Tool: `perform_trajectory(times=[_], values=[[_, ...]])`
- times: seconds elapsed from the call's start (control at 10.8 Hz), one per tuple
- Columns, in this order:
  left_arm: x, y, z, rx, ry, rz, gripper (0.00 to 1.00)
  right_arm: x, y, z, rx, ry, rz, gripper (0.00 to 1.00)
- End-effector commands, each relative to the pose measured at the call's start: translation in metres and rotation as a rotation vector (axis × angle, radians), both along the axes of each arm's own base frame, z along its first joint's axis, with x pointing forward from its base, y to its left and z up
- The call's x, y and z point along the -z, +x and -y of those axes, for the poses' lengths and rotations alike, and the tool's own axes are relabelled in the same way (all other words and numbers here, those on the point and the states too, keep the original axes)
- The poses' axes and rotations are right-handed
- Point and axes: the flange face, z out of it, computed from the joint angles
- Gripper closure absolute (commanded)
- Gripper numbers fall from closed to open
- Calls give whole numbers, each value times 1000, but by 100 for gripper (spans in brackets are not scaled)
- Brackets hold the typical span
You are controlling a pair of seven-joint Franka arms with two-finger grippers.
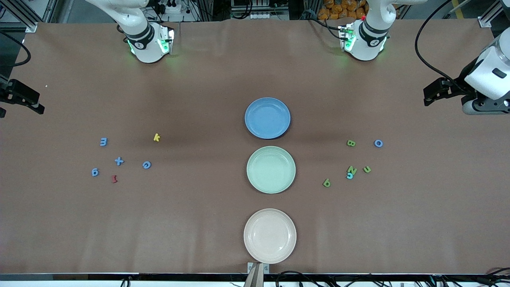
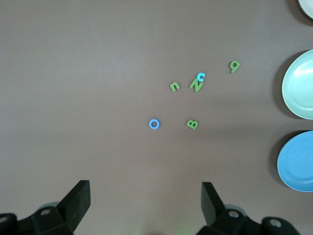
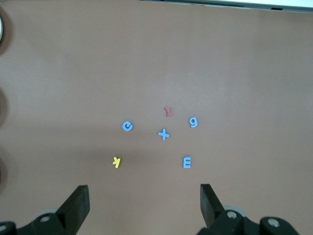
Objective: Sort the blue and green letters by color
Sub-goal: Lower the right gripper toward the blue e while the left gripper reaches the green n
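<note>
right hand [image 1: 24, 101] cut off, plates [image 2: 299, 84] cropped

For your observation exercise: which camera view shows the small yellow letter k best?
The right wrist view: the small yellow letter k lies unobstructed and largest there. The front view shows it tinier, beside the blue pieces. The left wrist view misses it entirely.

Brown-covered table [image 1: 223, 79], metal framing [image 1: 24, 16]
</note>
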Motion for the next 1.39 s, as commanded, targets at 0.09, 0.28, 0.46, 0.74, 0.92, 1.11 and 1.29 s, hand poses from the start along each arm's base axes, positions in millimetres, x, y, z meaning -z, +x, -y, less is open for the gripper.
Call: perform_trajectory(times=[0.09,0.28,0.46,0.74,0.92,1.11,1.29], values=[[-3,0,-3,21,-1,-10,0,-2,-3,-1,-10,8,-2,0],[-1,1,-2,12,3,-13,0,6,-2,0,-10,9,-18,0],[4,3,-1,17,19,-21,0,33,1,0,-7,14,-58,0],[39,11,4,25,15,-87,0,103,11,-3,2,17,-63,5],[81,21,10,34,12,-97,0,169,17,-11,58,21,-46,8],[125,30,10,24,-8,-70,0,220,31,-32,164,36,-49,13],[172,43,19,-10,-12,-24,0,264,41,-50,179,51,-45,13]])
